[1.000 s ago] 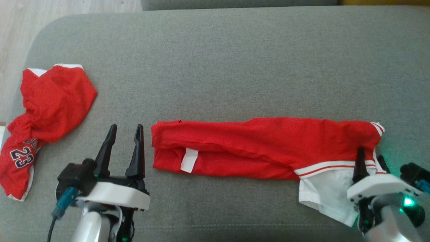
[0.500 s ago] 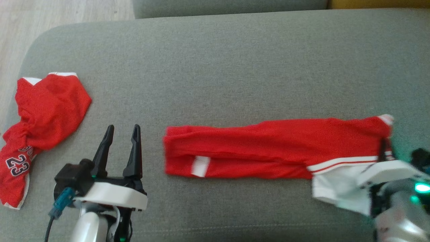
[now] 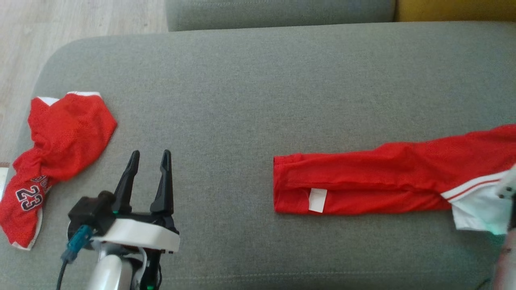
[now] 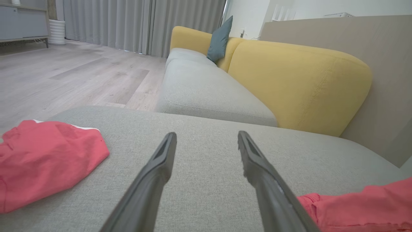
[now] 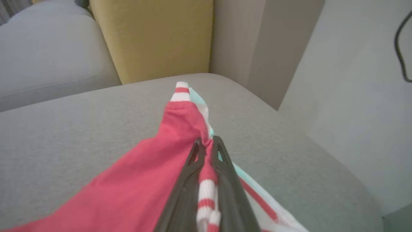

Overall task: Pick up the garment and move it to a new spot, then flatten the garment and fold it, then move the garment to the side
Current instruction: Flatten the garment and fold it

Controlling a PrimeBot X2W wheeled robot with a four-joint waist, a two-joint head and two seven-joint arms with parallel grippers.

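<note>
folded garment (image 3: 363, 181), crumpled jersey (image 3: 64, 133) well left

On the cushion (image 3: 242, 100), the garment (image 3: 363, 185) lies right (jersey (image 3: 64, 133) far left).

The long folded red fabric garment (image 3: 363, 181) carries a small white label (image 3: 317, 200) and white trim striped red, seemingly tinged green at the blurred right edge. The crumpled red mesh jersey (image 3: 60, 137) shows white edging and a dark 23; the woven sofa cushion (image 3: 258, 88) is plain grey.
</note>
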